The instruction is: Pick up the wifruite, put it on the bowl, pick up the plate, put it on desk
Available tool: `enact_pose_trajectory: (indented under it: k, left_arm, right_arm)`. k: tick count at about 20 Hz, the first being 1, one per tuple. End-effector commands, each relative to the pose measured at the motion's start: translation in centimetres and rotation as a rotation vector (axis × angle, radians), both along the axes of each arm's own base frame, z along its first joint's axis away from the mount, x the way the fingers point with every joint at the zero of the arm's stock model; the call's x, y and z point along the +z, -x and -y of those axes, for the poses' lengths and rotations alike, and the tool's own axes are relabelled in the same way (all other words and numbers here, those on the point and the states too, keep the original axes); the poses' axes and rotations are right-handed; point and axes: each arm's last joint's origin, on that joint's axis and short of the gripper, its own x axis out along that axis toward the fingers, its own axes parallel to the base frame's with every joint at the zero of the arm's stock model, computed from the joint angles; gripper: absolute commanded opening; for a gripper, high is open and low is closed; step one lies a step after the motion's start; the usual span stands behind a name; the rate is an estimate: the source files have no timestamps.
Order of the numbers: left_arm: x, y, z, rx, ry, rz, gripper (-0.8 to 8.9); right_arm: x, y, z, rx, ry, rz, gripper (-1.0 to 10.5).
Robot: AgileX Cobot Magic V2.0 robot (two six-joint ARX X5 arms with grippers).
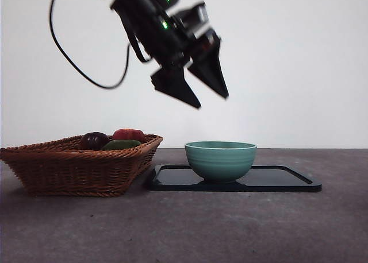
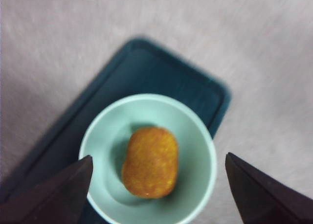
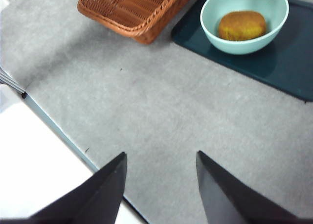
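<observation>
The brownish-orange wifruite (image 2: 149,161) lies inside the teal-green bowl (image 2: 195,136); it also shows in the right wrist view (image 3: 242,25). The bowl (image 1: 221,158) stands on a dark flat rectangular plate (image 1: 270,180) on the grey desk (image 1: 184,228). My left gripper (image 1: 214,101) is open and empty, high above the bowl, and looks down on it at a slant. My right gripper (image 3: 161,160) is open and empty, off to the side over bare desk (image 3: 161,106), away from the bowl (image 3: 244,18).
A brown wicker basket (image 1: 75,162) stands left of the plate, holding a red fruit (image 1: 129,134), a green fruit (image 1: 122,144) and a dark fruit (image 1: 94,140). The basket's corner shows in the right wrist view (image 3: 132,9). A white surface (image 3: 39,160) borders the desk's edge.
</observation>
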Motion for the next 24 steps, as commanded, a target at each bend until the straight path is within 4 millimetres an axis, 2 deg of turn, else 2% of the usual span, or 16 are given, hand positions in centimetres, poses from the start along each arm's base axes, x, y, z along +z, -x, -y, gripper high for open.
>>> enact_pose_trajectory:
  k: [1,6,11,24]
  left_arm:
    - [-1.6,-0.7,1.6,-0.050,-0.023,0.023,4.29]
    - [-4.4,-1.2,3.1,-0.079,-0.041,0.014,4.29]
    - [-6.7,-1.6,3.5,-0.077,-0.085,-0.019,4.28]
    - [-7.8,-1.5,4.0,-0.104,-0.106,-0.009,3.98]
  right_arm:
    - [0.2,0.1,-0.1,0.002,-0.007,-0.008,2.3]
    - [0.2,0.1,0.0,0.000,-0.007,-0.013,2.3]
    - [0.1,0.1,0.0,-0.007,-0.011,-0.024,2.3]
    - [0.1,0.1,0.0,-0.009,-0.012,-0.026,2.3]
